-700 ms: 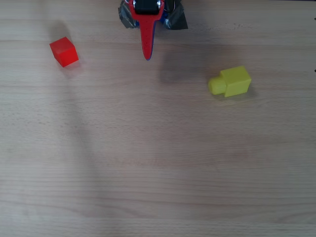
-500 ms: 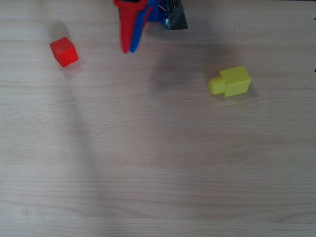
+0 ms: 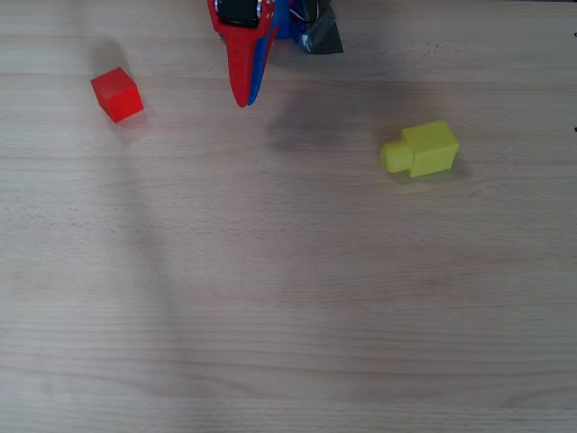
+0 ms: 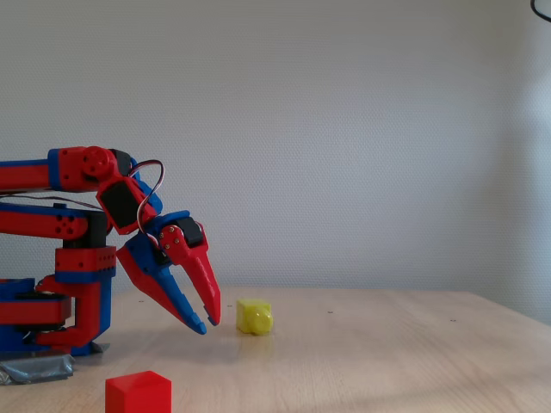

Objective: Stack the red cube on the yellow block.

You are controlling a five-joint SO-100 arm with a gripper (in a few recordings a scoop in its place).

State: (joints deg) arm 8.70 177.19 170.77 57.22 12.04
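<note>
Overhead view: wooden table [image 3: 288,298] spans everything, arm base at the top edge, gripper [image 3: 242,97] pointing down-frame with its tips canted a bit toward picture-left. Fixed view from the side puts the gripper [image 4: 207,324] hanging nose-down above the tabletop, not touching it, jaws parted slightly with a thin wedge of gap at the tips, nothing between them, so released and empty. Key relation for the pick: red cube [image 3: 116,94] lies to picture-left of the fingertips in the overhead view, at about the same depth from the base as the tips, well apart from them, so the reach looks like mostly a sideways swing of the base plus a drop. Cube sits rotated a little against the table grain, faces not square to the finger line; wrist may need a turn, judging from that. In the side view the red cube [image 4: 138,392] is nearer the camera than the gripper and lower in frame. Yellow block [image 3: 420,150] lies on the opposite side, picture-right of the tips and slightly farther out from the base, on its side with the round stud pointing picture-left toward the gripper's side; long axis roughly across the frame. Side view: yellow block [image 4: 255,317] just beyond the fingertips, stud facing the camera. Cube and block well apart, stacking not yet begun.
</note>
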